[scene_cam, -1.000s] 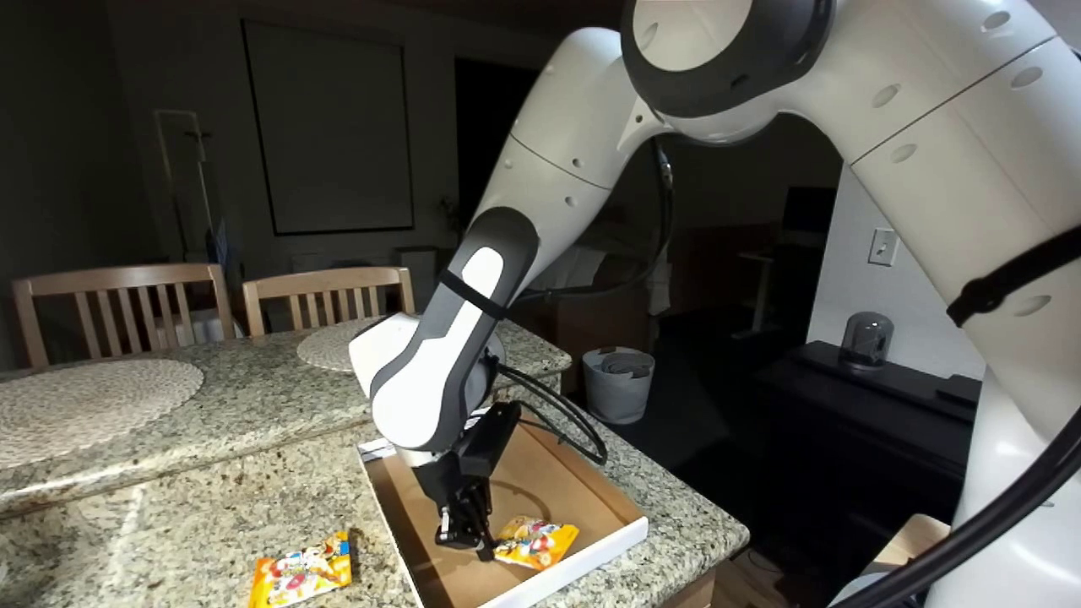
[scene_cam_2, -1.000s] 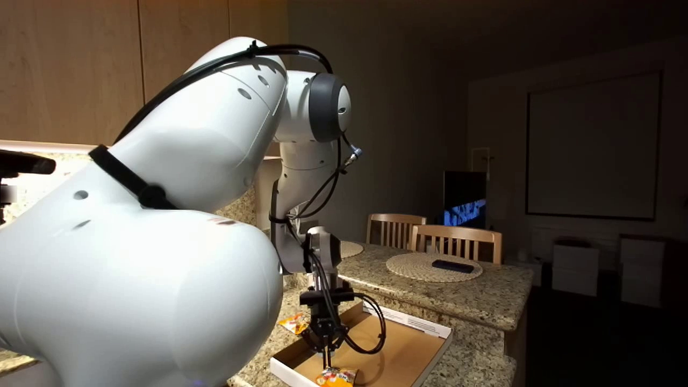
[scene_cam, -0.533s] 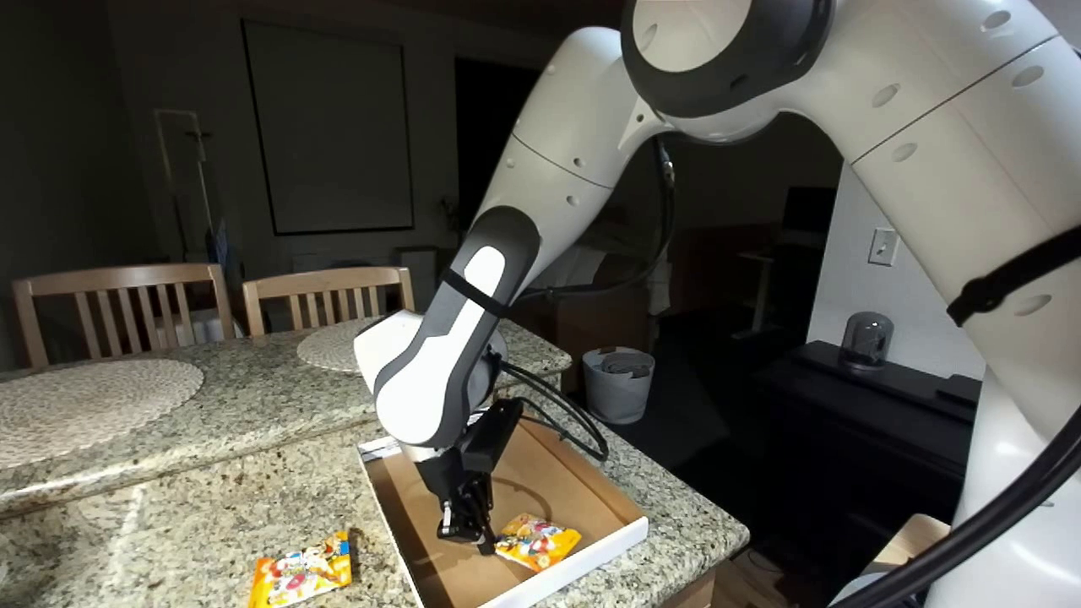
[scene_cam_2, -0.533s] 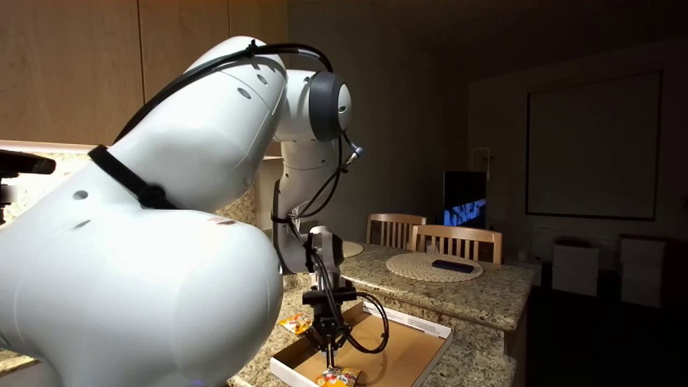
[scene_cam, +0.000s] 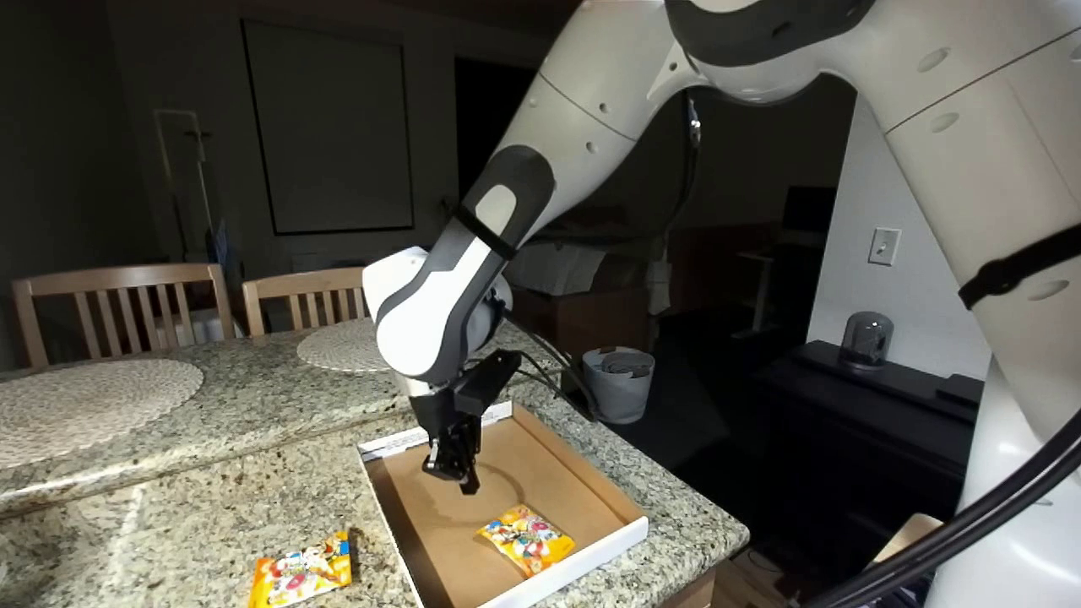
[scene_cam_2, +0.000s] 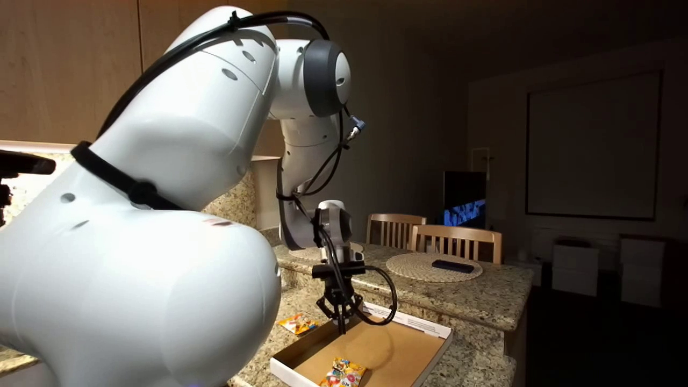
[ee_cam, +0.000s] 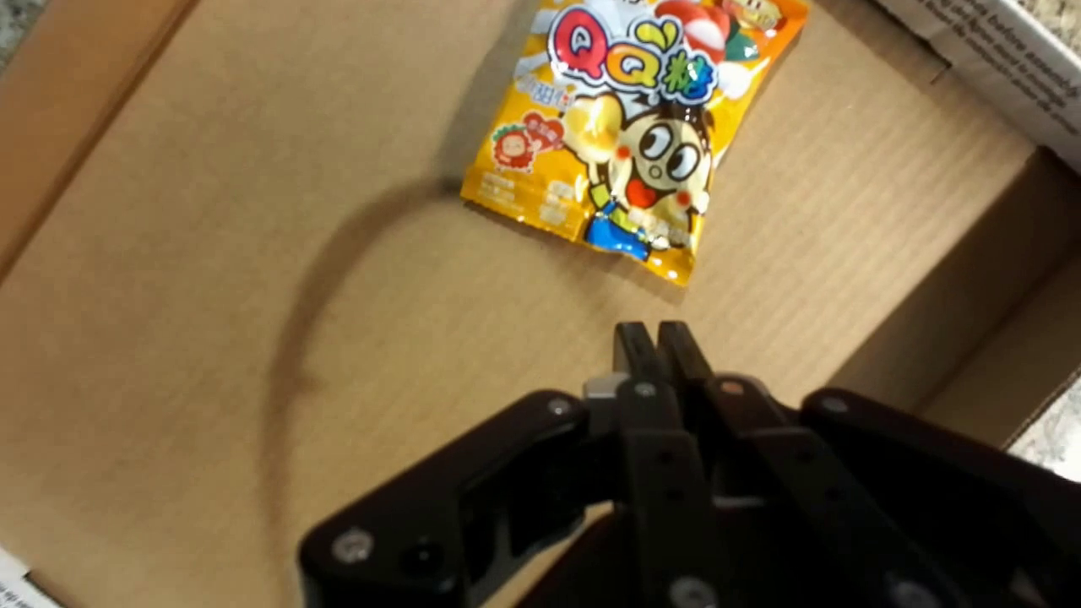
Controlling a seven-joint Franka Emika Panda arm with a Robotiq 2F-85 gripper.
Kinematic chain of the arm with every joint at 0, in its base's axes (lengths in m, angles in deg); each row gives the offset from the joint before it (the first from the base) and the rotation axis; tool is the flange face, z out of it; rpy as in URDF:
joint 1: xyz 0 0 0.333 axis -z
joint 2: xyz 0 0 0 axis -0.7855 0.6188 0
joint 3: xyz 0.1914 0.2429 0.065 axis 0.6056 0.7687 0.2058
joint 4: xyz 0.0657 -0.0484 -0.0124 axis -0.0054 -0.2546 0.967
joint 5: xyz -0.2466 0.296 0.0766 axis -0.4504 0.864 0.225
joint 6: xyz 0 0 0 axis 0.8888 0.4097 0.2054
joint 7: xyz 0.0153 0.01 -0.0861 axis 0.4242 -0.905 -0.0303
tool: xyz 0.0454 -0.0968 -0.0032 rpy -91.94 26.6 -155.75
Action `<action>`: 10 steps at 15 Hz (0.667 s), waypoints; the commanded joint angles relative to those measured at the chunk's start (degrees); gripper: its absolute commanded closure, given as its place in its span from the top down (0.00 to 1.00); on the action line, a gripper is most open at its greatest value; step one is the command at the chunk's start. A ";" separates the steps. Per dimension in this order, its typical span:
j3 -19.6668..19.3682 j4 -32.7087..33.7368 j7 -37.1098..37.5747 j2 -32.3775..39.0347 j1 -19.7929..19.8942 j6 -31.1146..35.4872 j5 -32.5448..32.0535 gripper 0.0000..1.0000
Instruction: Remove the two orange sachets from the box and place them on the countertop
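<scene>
One orange sachet lies flat inside the box, in both exterior views (scene_cam: 528,540) (scene_cam_2: 344,373) and in the wrist view (ee_cam: 625,135). The box (scene_cam: 587,559) is a shallow cardboard tray, brown inside with a white rim. The other orange sachet (scene_cam: 302,572) lies on the speckled countertop (scene_cam: 194,523) beside the box; it also shows in an exterior view (scene_cam_2: 298,323). My gripper (ee_cam: 654,333) hangs above the box floor, apart from the sachet in it. Its fingertips are almost together with nothing between them. It shows in both exterior views (scene_cam: 469,488) (scene_cam_2: 342,329).
A raised granite ledge (scene_cam_2: 457,293) runs behind the box with round placemats (scene_cam: 93,405) on it. A dark phone (scene_cam_2: 452,266) lies on a placemat. The box walls (scene_cam_2: 290,372) stand around the gripper's lower area. Chairs (scene_cam: 127,304) are behind the ledge.
My gripper has risen and moved away from the sachet in the box. That sachet has shifted and turned slightly but lies in the box. The sachet on the countertop has not moved.
</scene>
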 commanded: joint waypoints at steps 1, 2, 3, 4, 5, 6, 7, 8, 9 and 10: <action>0.37 -1.43 -0.18 -2.87 1.35 -2.97 2.10 0.32; 0.47 -1.18 -0.41 -2.29 1.68 -3.90 2.63 0.31; 0.55 -0.91 -0.81 -1.71 1.97 -4.85 3.12 0.33; 0.60 -0.54 -1.04 -0.98 2.06 -6.02 3.58 0.38; 0.58 -0.55 -1.08 -0.43 2.05 -6.83 3.67 0.45; 0.59 -0.39 -1.14 0.24 2.00 -7.65 3.67 0.51; 0.64 -0.14 -1.08 1.02 1.93 -8.02 3.71 0.58; 0.69 0.21 -1.24 1.93 1.78 -8.51 3.53 0.64; 0.74 0.64 -1.33 2.85 1.68 -9.12 3.45 0.71; 0.85 1.07 -1.48 3.64 1.65 -9.99 3.53 0.77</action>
